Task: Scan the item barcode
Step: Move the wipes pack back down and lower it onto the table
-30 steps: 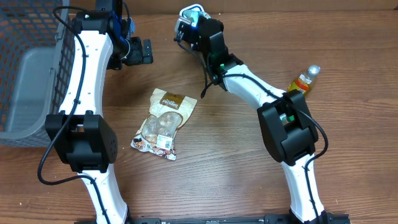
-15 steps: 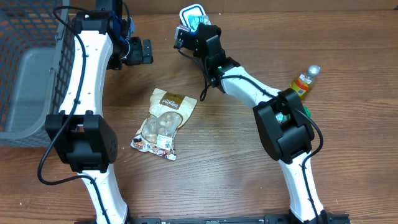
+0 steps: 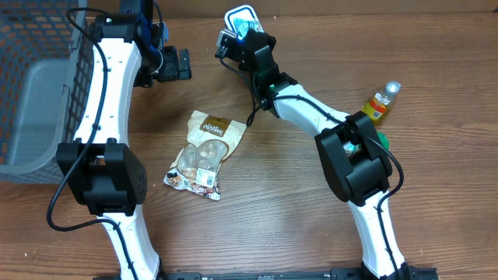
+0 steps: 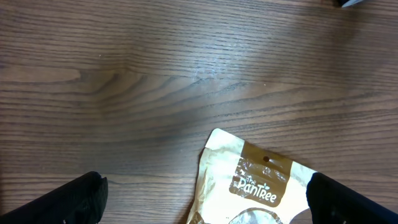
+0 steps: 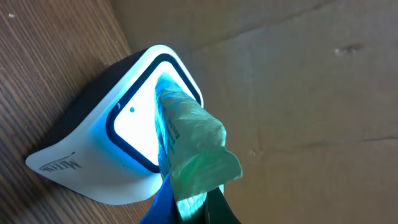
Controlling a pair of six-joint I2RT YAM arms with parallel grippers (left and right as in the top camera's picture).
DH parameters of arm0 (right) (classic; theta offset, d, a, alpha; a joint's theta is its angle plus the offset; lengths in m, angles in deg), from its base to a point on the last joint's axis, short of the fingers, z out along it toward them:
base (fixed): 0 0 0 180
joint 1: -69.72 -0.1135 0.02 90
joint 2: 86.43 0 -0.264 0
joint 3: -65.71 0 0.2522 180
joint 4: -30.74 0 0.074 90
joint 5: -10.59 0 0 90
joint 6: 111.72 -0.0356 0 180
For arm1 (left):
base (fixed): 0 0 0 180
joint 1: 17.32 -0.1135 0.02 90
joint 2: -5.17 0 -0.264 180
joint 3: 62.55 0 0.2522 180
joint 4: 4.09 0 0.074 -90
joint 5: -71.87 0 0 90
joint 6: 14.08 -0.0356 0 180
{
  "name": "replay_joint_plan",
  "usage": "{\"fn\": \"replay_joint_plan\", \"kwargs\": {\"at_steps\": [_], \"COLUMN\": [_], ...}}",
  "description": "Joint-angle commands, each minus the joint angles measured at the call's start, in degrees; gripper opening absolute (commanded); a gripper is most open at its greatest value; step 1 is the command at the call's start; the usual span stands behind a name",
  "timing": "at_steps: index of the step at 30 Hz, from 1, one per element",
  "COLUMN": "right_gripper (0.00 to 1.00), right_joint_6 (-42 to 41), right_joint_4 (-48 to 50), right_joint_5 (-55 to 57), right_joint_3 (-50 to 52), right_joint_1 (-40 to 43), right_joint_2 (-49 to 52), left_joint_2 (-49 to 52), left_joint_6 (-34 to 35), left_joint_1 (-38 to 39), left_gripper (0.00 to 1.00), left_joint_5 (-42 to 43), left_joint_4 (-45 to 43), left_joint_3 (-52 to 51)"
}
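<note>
The overhead camera looks straight down on the table [image 3: 296, 218]. The left wrist view faces down, near the snack pouch [image 4: 261, 186]. The right wrist view looks closely at the barcode scanner [image 5: 134, 134]. Overhead shows both.

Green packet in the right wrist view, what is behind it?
Behind the green packet stands the scanner, its window lit blue-white. The packet covers the window's right side, and the packet's barcode cannot be seen.

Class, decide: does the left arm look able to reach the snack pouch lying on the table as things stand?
Probably yes. The left gripper is open and empty, the snack pouch lies flat nearby, and only bare table lies between them.
</note>
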Motion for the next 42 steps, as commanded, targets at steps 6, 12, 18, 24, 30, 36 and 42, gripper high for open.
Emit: {"fn": "replay_joint_plan", "kwargs": {"at_steps": [6, 12, 18, 24, 30, 36, 42], "right_gripper": [0.04, 0.04, 0.06, 0.10, 0.10, 0.26, 0.30], "right_joint_6": [-29.03, -47.74, -52.19, -47.63, -44.83, -44.87, -44.92], "right_joint_4": [-21.44, -48.78, -70.36, -81.07, -82.47, -79.47, -78.20], "right_joint_5": [0.83, -7.34, -32.02, -37.42, -37.38, -35.34, -33.22], "right_joint_3": [-0.83, -0.83, -0.50, 0.79, 4.74, 7.52, 7.78], "right_joint_1": [0.92, 0.92, 1.46, 2.21, 2.80, 3.15, 3.76], "right_joint_2": [-19.69, -24.83, -24.24, -22.93, -22.88, -22.88, -22.88], "left_joint_2": [0.39, 0.39, 0.39, 0.39, 0.39, 0.39, 0.39], "left_joint_6": [-0.39, -0.42, -0.42, -0.42, -0.42, -0.39, -0.42], "left_joint_1": [-0.02, -0.02, -0.02, -0.02, -0.02, -0.02, -0.02], "left_gripper": [1.00, 1.00, 1.00, 1.00, 1.00, 1.00, 1.00], "left_joint_5": [-0.37, -0.37, -0.37, -0.37, -0.37, -0.37, -0.37], "left_joint_4": [0.00, 0.00, 0.00, 0.00, 0.00, 0.00, 0.00], "left_joint_3": [-0.20, -0.20, -0.20, -0.20, -0.20, -0.20, -0.20]}}
